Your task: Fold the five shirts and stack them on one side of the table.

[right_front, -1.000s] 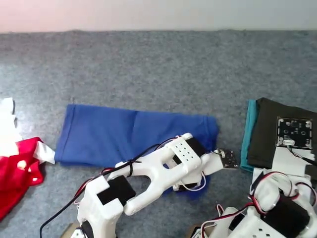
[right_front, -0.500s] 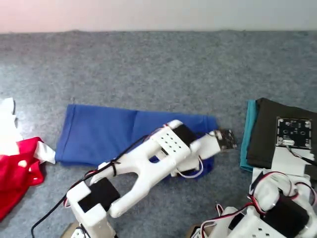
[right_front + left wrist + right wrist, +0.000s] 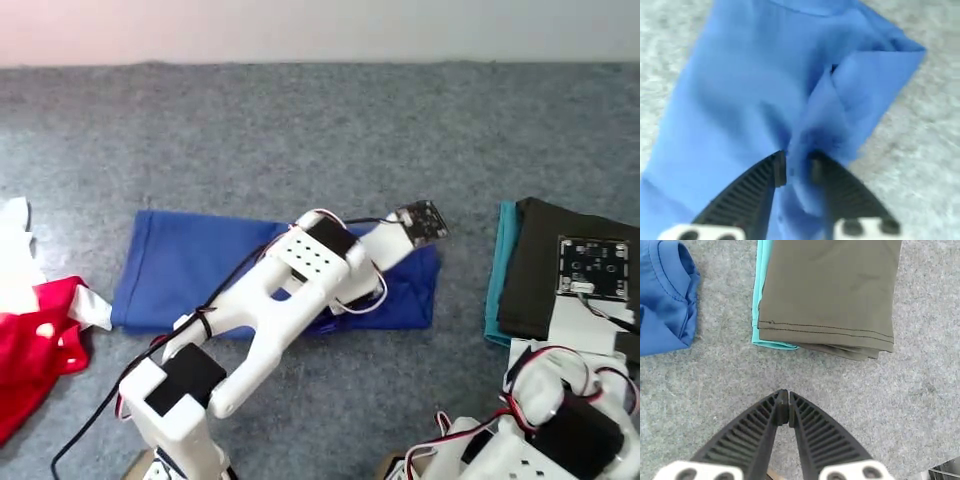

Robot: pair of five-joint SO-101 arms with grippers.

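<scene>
On the grey counter (image 3: 320, 130), from the middle out toward 9 o'clock, a blue shirt (image 3: 190, 270), long and mostly flat; lumpy and bunched up at its 3 o'clock end; over that end, the white left arm (image 3: 290, 290), stretched up from 7 o'clock toward the middle; left end effector (image 3: 796, 169) slightly open around a raised fold of the blue shirt, with blue cloth loosely between the two black fingers (image 3: 755, 190); a loose blue flap folded over just past the fingertips.

At 3 o'clock, a neat pile of two folded shirts; dark brown shirt (image 3: 830, 285) on top, teal shirt (image 3: 761, 295) under it, with a thin teal edge peeking out on the side nearest the blue shirt; pile near the blue shirt but not touching it, a strip of grey counter between them; right arm (image 3: 560, 420) down at 5 o'clock, just beside the pile; right end effector (image 3: 784, 407) clenched tight on nothing, tips touching, over bare counter near the pile's edge.

At 8 o'clock, a red shirt (image 3: 35, 350), crumpled and not folded; touching it, at 9 o'clock, a white shirt (image 3: 12, 250), also in a heap and partly cut off by the edge; both near the blue shirt's 9 o'clock end, not on it.
</scene>
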